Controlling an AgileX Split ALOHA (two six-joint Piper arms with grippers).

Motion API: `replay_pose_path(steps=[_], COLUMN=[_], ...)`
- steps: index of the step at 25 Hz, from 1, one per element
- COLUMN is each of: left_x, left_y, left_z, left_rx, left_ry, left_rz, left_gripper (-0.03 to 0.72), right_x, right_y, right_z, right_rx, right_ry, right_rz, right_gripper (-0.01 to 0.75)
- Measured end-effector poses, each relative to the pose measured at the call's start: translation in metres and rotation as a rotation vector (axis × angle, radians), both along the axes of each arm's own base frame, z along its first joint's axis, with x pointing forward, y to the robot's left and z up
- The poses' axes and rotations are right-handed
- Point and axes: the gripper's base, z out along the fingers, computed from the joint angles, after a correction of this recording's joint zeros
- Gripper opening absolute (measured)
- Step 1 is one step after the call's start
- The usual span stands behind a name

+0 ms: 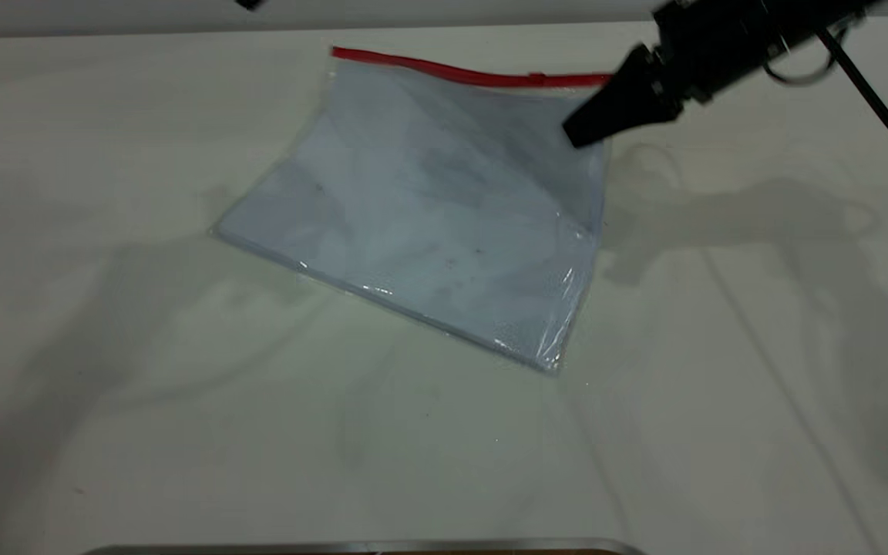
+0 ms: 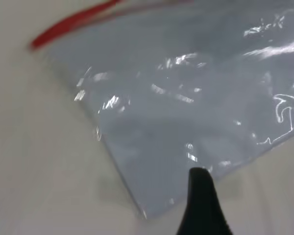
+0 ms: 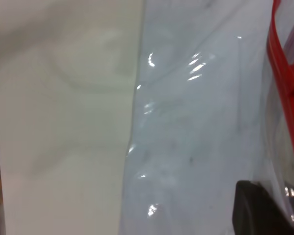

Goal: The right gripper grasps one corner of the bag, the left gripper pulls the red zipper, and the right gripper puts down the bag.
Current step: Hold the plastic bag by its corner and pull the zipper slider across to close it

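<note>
Exterior view: the black angular right gripper (image 1: 590, 132) is pinching the far right corner of the clear plastic bag (image 1: 436, 200), raising its red zipper (image 1: 467, 73) edge off the white table (image 1: 105, 385). Left wrist view: the left gripper (image 2: 202, 205) is hovering over the bag's opposite corner, its state impossible to tell. Right wrist view: the zip strip is sitting beside the clamped finger, presumably steadied for pulling.

The right gripper (image 1: 584, 132) is matte black, tapered, with a thin black cable (image 1: 879, 104).

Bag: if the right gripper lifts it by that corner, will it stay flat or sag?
Likely sags: the bag is thin film, creased and rippled. The paper inside should stiffen it somewhat. Its glossy surface may slip from the right gripper, now at the corner by the red zipper.
</note>
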Motion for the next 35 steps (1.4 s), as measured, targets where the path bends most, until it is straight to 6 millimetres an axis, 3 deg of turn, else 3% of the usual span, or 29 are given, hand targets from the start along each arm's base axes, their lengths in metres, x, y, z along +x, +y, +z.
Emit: replay_pose_path(steps=[9,15,27,35], left_x=[-0.006,-0.013,-0.013,-0.013], left_y=[-0.044,-0.064,-0.082,-0.085], left_z=[-0.043,-0.047,-0.077,-0.077], left_rx=[0.077,0.096,-0.021,-0.052], left_ry=[0.020,-0.029,-0.048,-0.073], left_rz=[-0.277,-0.393,-0.512,-0.539], left_gripper=[0.581,0.581,0.545,0.389], right_x=[-0.006,-0.011,-0.016,-0.016], right_y=[0.054,0.075,0.085,0.083], right_z=[0.027,0.029,0.028,0.027], right_rx=[-0.051,-0.079,-0.094,-0.107], right_ry=[-0.075,-0.111,-0.137,-0.143], right_rz=[0.314,0.379,0.427,0.443], right_gripper=[0.033,0.033,0.034,0.034])
